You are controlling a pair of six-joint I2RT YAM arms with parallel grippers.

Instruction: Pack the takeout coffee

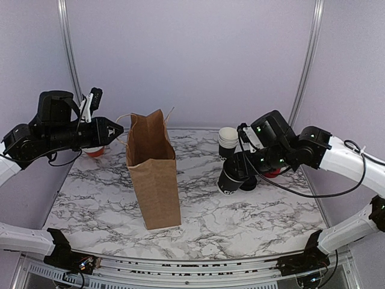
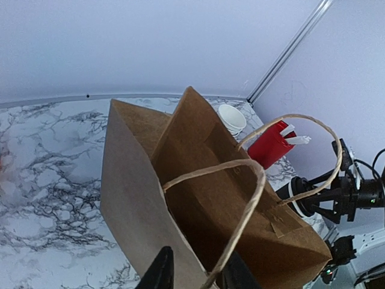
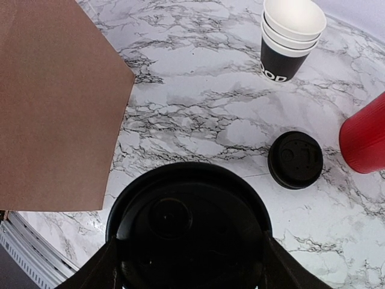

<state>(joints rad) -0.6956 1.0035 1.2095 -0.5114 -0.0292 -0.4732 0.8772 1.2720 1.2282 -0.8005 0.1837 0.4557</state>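
Observation:
The takeout coffee point(image 1: 230, 179) is a black paper cup with its black lid point(image 3: 187, 226) on. It hangs tilted just above the marble on the right, with my right gripper point(image 1: 237, 170) shut on it. In the right wrist view the lid fills the space between the two fingers point(image 3: 103, 268). The left wrist view shows the cup point(image 2: 299, 203) beyond the bag. My left gripper point(image 1: 118, 129) is at the top left of the upright brown paper bag point(image 1: 153, 174). Its fingers point(image 2: 160, 270) straddle the bag's twine handle point(image 2: 243, 226), with a gap still showing between them.
A stack of white-rimmed black cups point(image 1: 227, 141) stands behind the held cup. A loose black lid point(image 3: 295, 159) lies on the marble beside a red tub point(image 3: 365, 139). A small red object point(image 1: 94, 152) sits under my left arm. The marble table point(image 1: 240, 223) ends at the near metal rail.

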